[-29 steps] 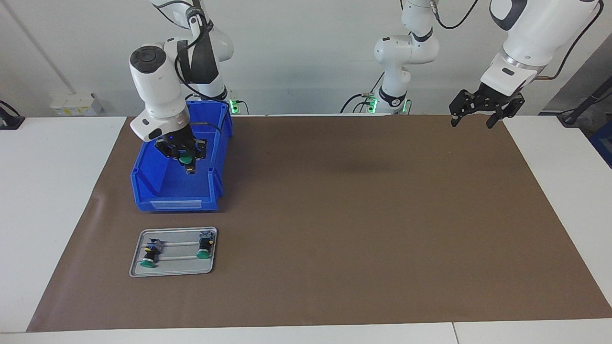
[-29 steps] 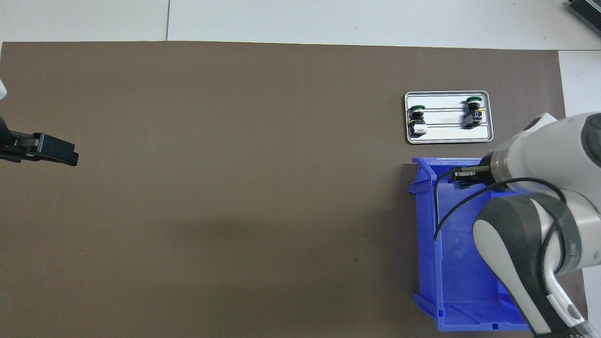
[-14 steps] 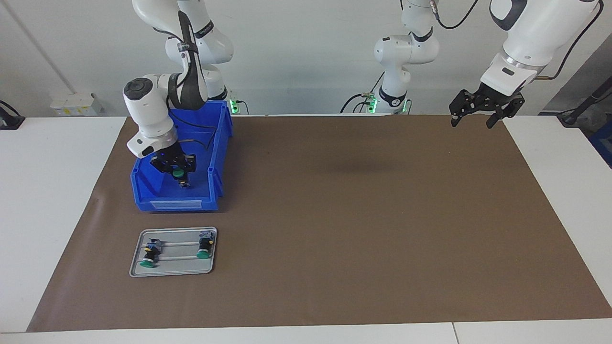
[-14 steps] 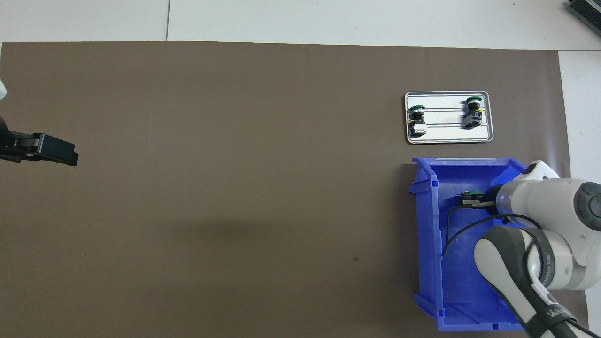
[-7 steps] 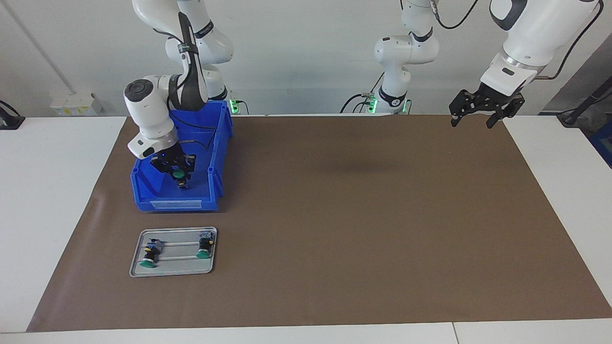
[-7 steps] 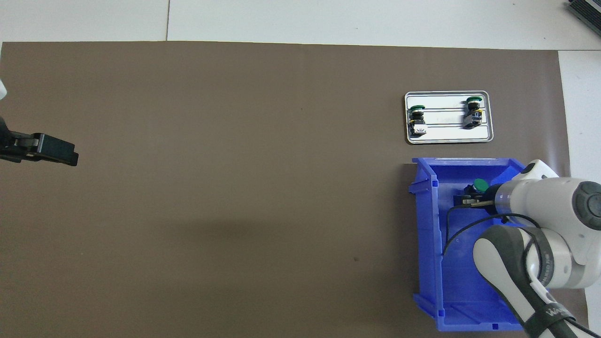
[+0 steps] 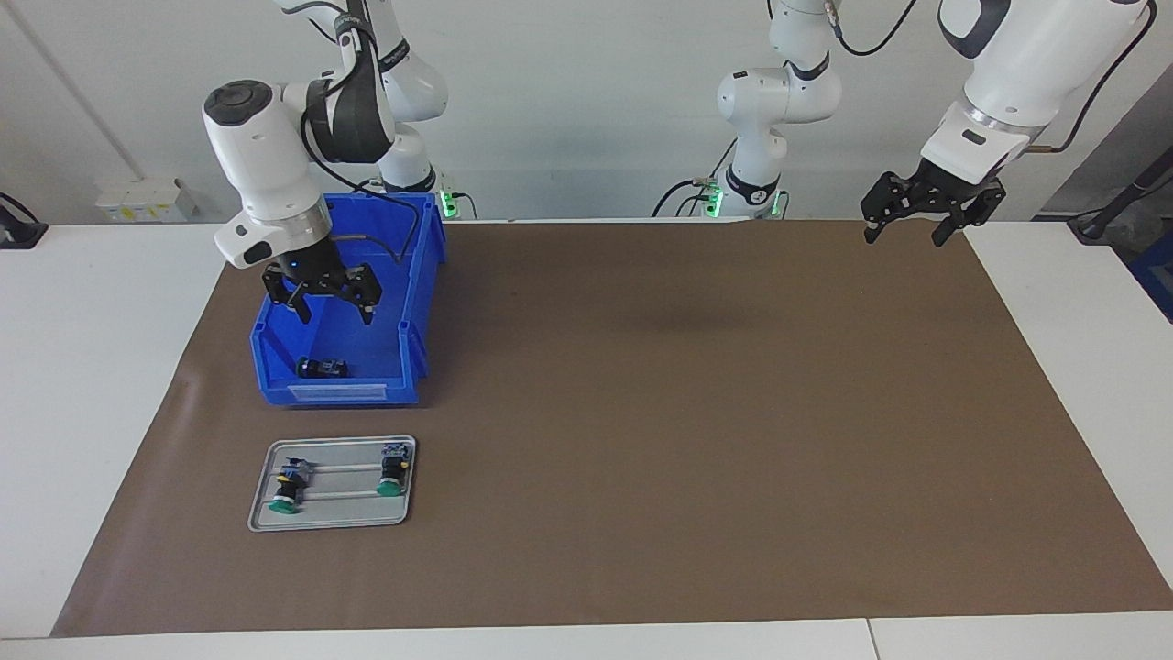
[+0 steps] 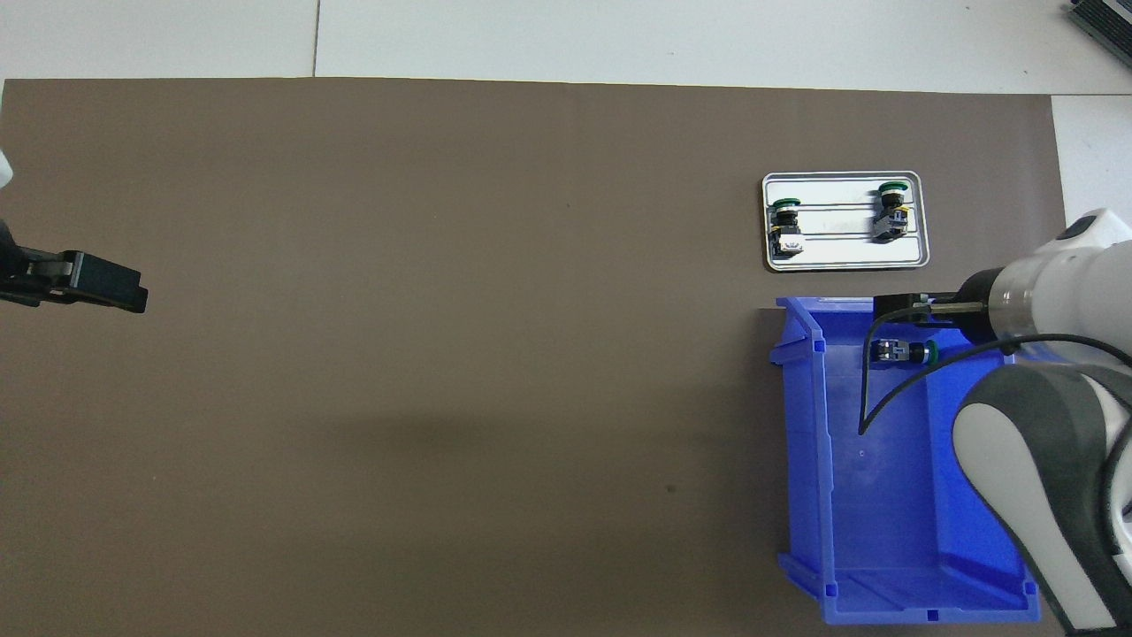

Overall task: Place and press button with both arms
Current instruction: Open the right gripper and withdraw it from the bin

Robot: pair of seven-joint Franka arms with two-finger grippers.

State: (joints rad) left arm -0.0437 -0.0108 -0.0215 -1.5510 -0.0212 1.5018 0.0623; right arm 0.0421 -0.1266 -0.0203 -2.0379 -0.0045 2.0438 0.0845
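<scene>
One green-capped button point(image 7: 325, 368) point(image 8: 902, 352) lies on its side on the floor of the blue bin point(image 7: 334, 394) point(image 8: 800, 442), at the bin's end farther from the robots. My right gripper point(image 7: 335, 317) point(image 8: 898, 305) hangs open and empty over it, well apart from it. Two more buttons point(image 7: 286, 486) point(image 7: 392, 477) lie on the silver tray point(image 7: 339, 513) point(image 8: 840, 252), which sits just farther from the robots than the bin. The left gripper point(image 7: 904, 238) point(image 8: 133, 296) waits open and empty over the mat at the left arm's end.
A brown mat point(image 7: 687, 412) covers most of the white table. Bin and tray both stand at the right arm's end. A black cable point(image 8: 871, 398) from the right wrist hangs over the bin.
My right gripper opened and let go of the button, which dropped onto the bin floor. The gripper then rose above the bin. The left arm has not moved.
</scene>
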